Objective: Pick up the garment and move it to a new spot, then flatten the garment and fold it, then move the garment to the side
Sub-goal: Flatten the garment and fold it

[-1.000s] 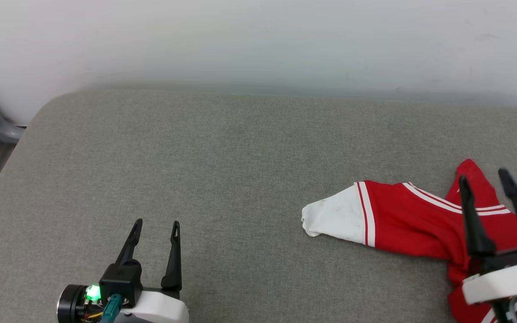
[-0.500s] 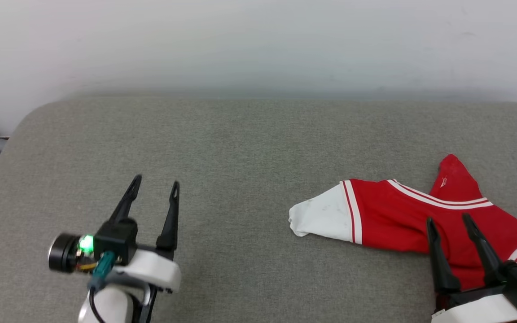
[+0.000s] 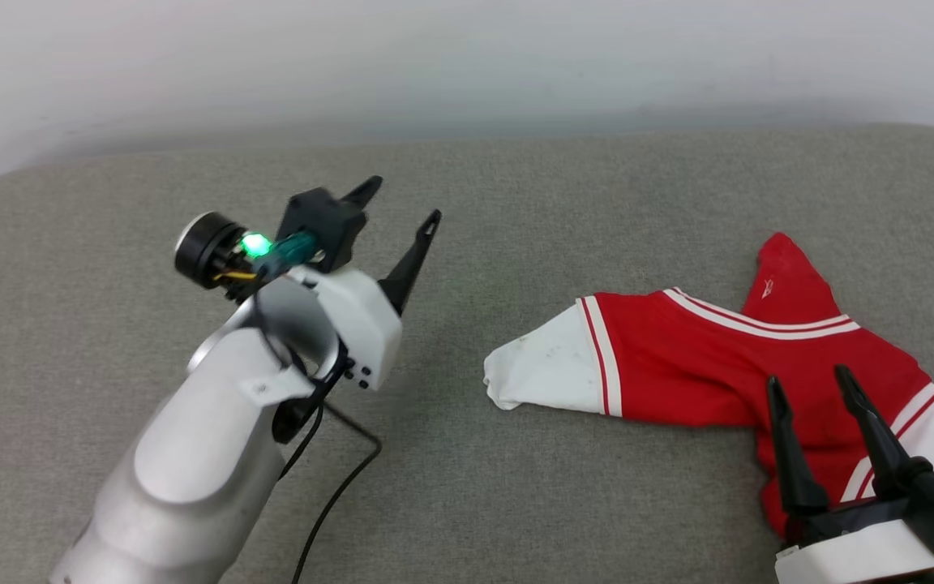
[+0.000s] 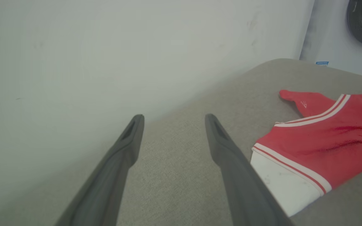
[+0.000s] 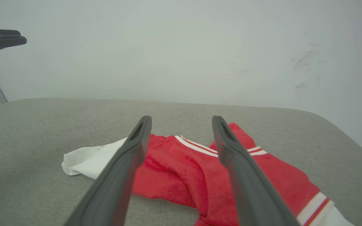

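The garment, a red T-shirt with white sleeves and striped trim, lies crumpled on the right half of the grey padded surface; it also appears as the garment and the garment. My right gripper hovers open above its near right part, nothing between the fingers, and appears as the right gripper. Raised over the middle-left of the surface, my left gripper is open and empty, pointing toward the back wall, left of the white sleeve; it shows as the left gripper.
A pale wall runs behind the padded surface. A white appliance stands beyond the surface's far right end. A black cable hangs from my left arm over the surface.
The camera has swung right, shifting the whole picture. My left arm has lifted and reached forward and rightward toward the garment. The right gripper has drawn back toward the near edge, still over the garment.
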